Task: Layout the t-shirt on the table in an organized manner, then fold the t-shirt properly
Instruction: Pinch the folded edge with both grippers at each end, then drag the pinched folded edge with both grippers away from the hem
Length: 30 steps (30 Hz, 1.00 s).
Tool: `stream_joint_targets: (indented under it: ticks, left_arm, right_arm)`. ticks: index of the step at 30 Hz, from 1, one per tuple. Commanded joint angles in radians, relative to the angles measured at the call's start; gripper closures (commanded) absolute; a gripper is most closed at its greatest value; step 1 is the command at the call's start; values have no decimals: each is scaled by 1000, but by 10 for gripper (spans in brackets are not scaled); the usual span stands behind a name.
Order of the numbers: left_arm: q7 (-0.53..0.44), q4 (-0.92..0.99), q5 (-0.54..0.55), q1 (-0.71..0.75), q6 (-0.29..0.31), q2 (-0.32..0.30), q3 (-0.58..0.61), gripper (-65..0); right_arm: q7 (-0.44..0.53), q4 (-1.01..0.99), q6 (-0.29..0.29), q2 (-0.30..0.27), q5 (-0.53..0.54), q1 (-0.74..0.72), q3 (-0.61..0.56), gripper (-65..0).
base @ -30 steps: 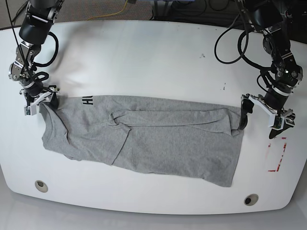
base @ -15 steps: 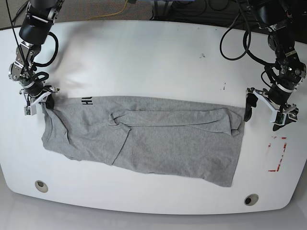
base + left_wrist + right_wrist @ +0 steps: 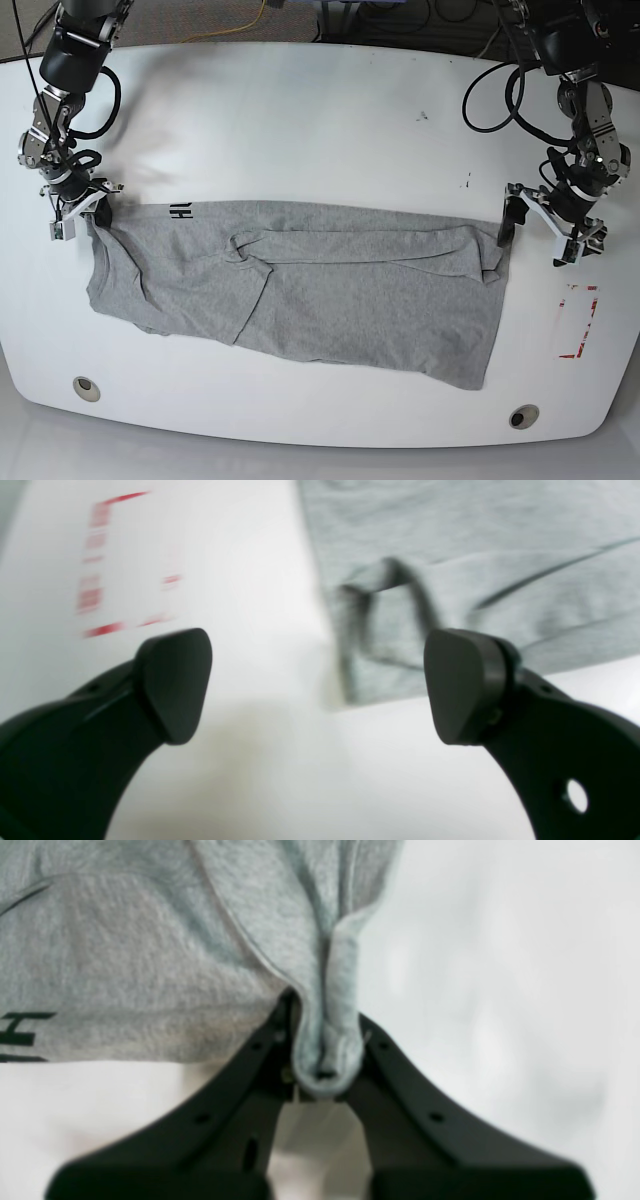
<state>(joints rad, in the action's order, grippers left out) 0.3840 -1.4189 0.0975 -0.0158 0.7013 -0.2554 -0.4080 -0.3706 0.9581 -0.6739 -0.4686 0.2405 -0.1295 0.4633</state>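
Since before, right hand (image 3: 325, 1060) has pinched the t-shirt (image 3: 330, 290); left hand (image 3: 320, 690) gapes empty beside it.

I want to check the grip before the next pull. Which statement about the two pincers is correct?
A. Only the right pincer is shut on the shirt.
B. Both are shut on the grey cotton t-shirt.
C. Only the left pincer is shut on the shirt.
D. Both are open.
A: the right pincer pinches a bunched corner of the heather-grey cotton t-shirt, while the left pincer stands wide open, holding nothing.
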Motion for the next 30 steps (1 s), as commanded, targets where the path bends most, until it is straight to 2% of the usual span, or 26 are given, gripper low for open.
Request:
stream_joint_targets:
  ticks: [1,17,24,30]
  left_arm:
    - [-35,-6,15,-13,-3,-20,17,-650]
    - [-38,191,12,-106,-3,-17,54,-650]
    - [-47,258,-75,-143,-3,-9,85,-650]
    - [-86,290,-83,-143,-3,-2,148,-650]
  right_arm:
    - [15,12,-2,-25,16,-15,4,0]
    - [15,12,-5,-25,21,-14,5,0]
    - [15,12,-5,-25,21,-14,5,0]
    - [14,14,-5,-25,21,-14,5,0]
